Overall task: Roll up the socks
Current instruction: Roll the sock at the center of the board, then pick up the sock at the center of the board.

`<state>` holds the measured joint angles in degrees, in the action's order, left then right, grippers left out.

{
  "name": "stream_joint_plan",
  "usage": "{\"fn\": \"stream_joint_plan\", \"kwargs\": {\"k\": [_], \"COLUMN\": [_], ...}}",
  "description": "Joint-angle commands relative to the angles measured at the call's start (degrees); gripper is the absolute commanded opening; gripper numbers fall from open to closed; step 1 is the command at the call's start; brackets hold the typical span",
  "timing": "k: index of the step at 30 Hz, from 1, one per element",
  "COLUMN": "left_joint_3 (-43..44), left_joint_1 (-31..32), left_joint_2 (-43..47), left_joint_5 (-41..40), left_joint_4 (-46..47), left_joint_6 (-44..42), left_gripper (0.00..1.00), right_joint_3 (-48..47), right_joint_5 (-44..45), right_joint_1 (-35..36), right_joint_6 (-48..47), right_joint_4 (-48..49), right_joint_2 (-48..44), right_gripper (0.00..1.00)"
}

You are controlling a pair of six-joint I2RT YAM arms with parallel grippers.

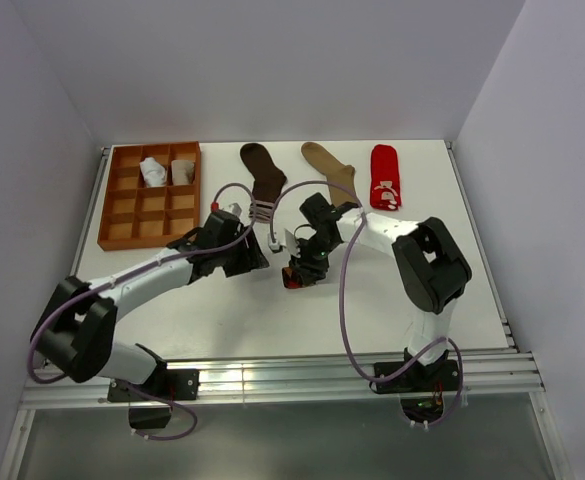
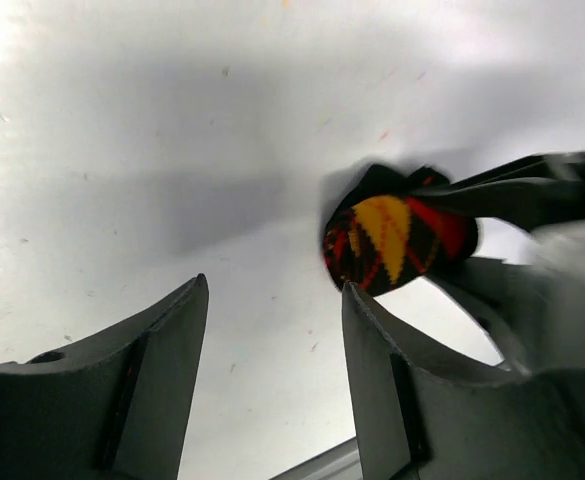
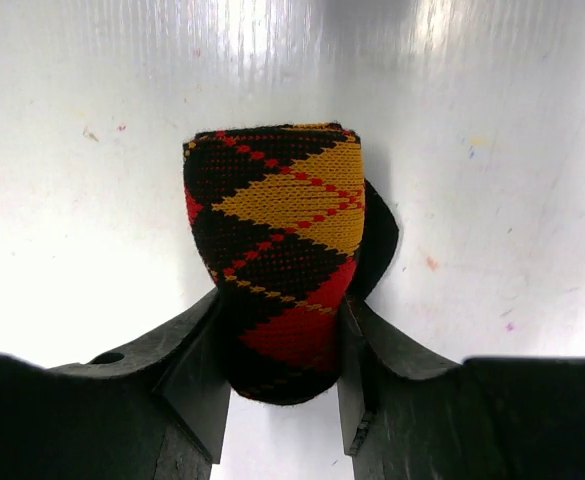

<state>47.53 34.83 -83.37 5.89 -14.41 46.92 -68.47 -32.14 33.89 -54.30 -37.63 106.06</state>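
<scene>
At table centre the right gripper [image 3: 280,305] clamps the rolled black-orange argyle sock [image 3: 277,250] between its two fingers. The bundle's long axis runs in line with those fingers and pokes past their tips toward twelve o'clock in the right wrist view, its lower end pinched and its top free.

The left gripper [image 2: 272,290] stands with its jaws spread and nothing between them. From its own camera the roll sits at one o'clock, just beyond the right-hand finger and not touching it. From above, the left gripper [image 1: 257,258] lies at about nine o'clock from the roll [image 1: 292,278], close beside it.

Farther off, the orange-brown gridded tray [image 1: 109,200] lies at ten o'clock from the roll, on the left arm's side of the white table [image 1: 222,310], with two pale rolled socks [image 1: 153,172] in its far row. The dark brown sock [image 1: 264,172], the tan sock [image 1: 330,170] and the red sock [image 1: 384,178] lie flat along the far edge, between eleven and two o'clock.

If the roll goes to the tray next, the carry runs toward ten o'clock, across the left arm's reach.
</scene>
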Motion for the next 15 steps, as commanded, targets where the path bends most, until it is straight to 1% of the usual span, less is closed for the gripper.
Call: {"fn": "stream_joint_plan", "kwargs": {"k": [1,4,7,8,9,11,12,15], "left_joint_3": [-1.5,-7.0,-8.7,-8.5,-8.2,-6.7,-6.2,-5.1], "left_joint_1": [0.1,0.1,2.9,4.5,8.4,12.3,15.4,20.6], "left_joint_2": [5.1,12.8,16.1,16.1,15.9,13.2,12.3,8.8], "left_joint_5": [-5.3,-8.5,-14.1,-19.0,-21.8,-26.1,-29.2,-32.4], "left_joint_4": [2.8,6.3,8.6,8.9,8.8,8.4,8.4,10.2], "left_joint_6": [1.9,1.3,-2.3,-4.9,-6.0,-8.8,-9.6,-14.1], "left_gripper": [0.6,0.59,0.59,0.59,0.59,0.59,0.59,0.61], "right_joint_3": [0.2,-2.8,-5.5,-6.5,-6.9,-8.7,-9.3,-10.6], "right_joint_5": [4.1,2.3,2.5,2.5,2.4,2.0,1.7,1.5], "right_joint_1": [-0.8,-1.2,-1.5,-1.5,-1.5,-1.6,-1.6,-2.0], "right_joint_6": [2.3,1.8,1.6,1.7,2.2,2.6,2.9,3.5], "right_joint_4": [-10.1,-14.7,-17.9,-18.4,-18.9,-20.6,-21.3,-22.8], "right_joint_2": [4.1,7.0,9.2,10.6,11.1,12.9,13.4,15.0], "right_gripper": [0.18,0.18,0.18,0.17,0.17,0.18,0.18,0.18]}}
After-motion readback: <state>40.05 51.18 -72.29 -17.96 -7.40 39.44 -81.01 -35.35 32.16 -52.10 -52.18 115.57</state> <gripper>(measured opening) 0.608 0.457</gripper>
